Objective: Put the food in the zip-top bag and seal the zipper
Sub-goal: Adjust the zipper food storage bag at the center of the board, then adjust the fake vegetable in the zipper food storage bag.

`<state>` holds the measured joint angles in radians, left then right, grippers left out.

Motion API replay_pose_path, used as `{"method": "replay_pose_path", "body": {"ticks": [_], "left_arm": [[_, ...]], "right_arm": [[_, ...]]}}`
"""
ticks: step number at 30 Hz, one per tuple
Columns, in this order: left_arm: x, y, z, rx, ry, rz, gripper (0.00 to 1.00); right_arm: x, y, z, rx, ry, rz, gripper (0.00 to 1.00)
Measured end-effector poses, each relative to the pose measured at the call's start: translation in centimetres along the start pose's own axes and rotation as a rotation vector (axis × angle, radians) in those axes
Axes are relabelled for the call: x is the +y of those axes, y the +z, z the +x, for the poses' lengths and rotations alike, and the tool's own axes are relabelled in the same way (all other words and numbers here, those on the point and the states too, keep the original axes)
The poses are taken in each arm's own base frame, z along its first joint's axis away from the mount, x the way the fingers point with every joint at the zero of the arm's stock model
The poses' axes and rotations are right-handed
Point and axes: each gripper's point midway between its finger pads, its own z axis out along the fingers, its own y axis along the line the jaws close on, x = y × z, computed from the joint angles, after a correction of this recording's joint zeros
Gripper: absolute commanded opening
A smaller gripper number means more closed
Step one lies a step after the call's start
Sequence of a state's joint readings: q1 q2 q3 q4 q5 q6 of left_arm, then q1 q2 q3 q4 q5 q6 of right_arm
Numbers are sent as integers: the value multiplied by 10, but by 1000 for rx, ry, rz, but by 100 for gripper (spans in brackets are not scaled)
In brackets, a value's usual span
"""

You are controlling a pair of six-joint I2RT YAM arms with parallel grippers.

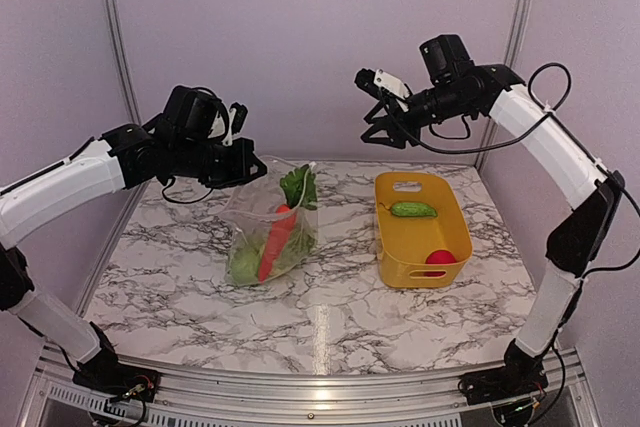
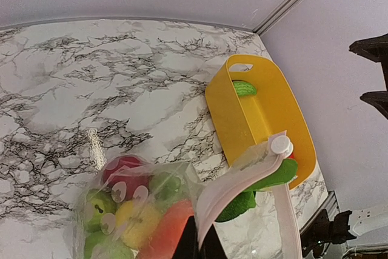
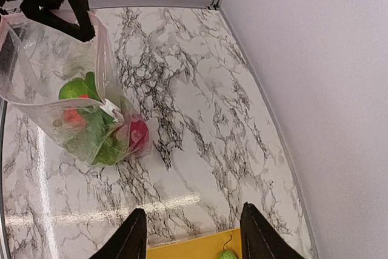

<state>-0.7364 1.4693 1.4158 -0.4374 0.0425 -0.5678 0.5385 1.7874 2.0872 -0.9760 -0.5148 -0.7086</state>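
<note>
The clear zip-top bag [image 1: 268, 232] stands on the marble table, holding a carrot, green leaves and several toy fruits. My left gripper [image 1: 247, 162] is shut on the bag's pale zipper strip [image 2: 236, 192] and holds the mouth up; the white slider [image 2: 280, 145] sits at the strip's far end. The bag also shows in the right wrist view [image 3: 73, 101]. A cucumber [image 1: 413, 209] and a red fruit [image 1: 440, 258] lie in the yellow basket [image 1: 390, 237]. My right gripper [image 1: 378, 132] is open and empty, high above the basket's far end.
The yellow basket stands right of the bag. Metal frame posts [image 1: 112, 17] rise at the back corners, with walls behind and at the right. The table's front rail [image 1: 320, 387] runs between the arm bases.
</note>
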Motion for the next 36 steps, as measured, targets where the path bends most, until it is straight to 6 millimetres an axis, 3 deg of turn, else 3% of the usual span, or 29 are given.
{"method": "replay_pose_path", "body": {"ticks": [5, 8, 11, 14, 17, 21, 24, 31, 36], "left_arm": [[-6, -9, -8, -51, 5, 32, 0], [1, -20, -2, -98, 3, 38, 0], [8, -20, 3, -105, -10, 29, 0], [5, -18, 0, -119, -26, 40, 0], [3, -19, -3, -131, -41, 50, 0], [2, -17, -2, -123, -54, 61, 0], [0, -17, -1, -113, -63, 71, 0], [-2, -17, 1, -106, -73, 82, 0], [-1, -16, 2, -105, -77, 82, 0]], "right_arm": [[-9, 10, 49, 89, 89, -8, 48], [-6, 16, 57, 94, 113, -45, 47], [-1, 20, 46, 75, 92, -69, 45], [5, 22, 16, 36, 10, -65, 43], [43, 33, -32, -27, -103, -111, 42], [85, 43, -64, -67, -179, -166, 41], [98, 54, -66, -52, -198, -178, 39], [90, 85, -45, 40, -191, -138, 37], [87, 89, -39, 63, -191, -122, 30]]}}
